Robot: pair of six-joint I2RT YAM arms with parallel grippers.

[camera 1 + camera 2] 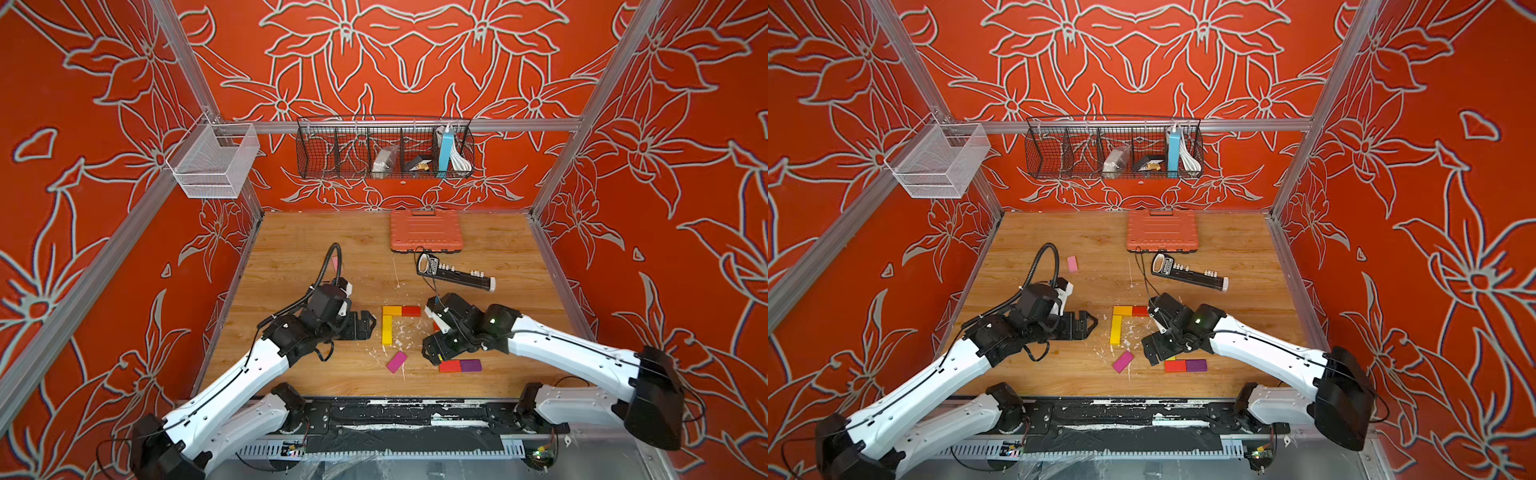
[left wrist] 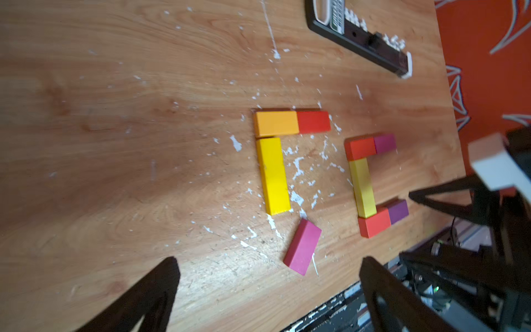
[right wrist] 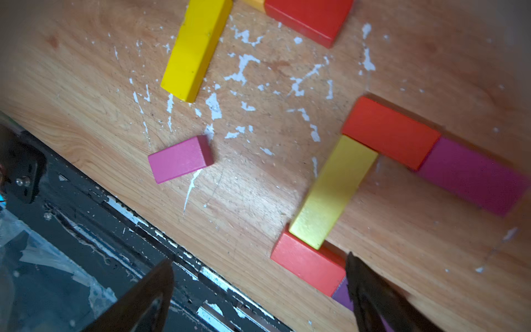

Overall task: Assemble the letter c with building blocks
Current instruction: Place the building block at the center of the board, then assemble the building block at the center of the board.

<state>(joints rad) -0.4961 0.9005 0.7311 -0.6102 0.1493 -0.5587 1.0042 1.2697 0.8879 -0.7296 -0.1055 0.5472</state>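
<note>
The scuffed wooden table (image 1: pixel 291 257) carries coloured building blocks (image 1: pixel 387 329), an orange ribbed case (image 1: pixel 426 230) and a black pegged bar (image 1: pixel 457 276).

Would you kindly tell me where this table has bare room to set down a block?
Far left, between the wall and the orange case, is bare apart from a pink block. The far-right corner beyond the black bar is free too. The centre, around the yellow block and magenta block, is crowded.
</note>
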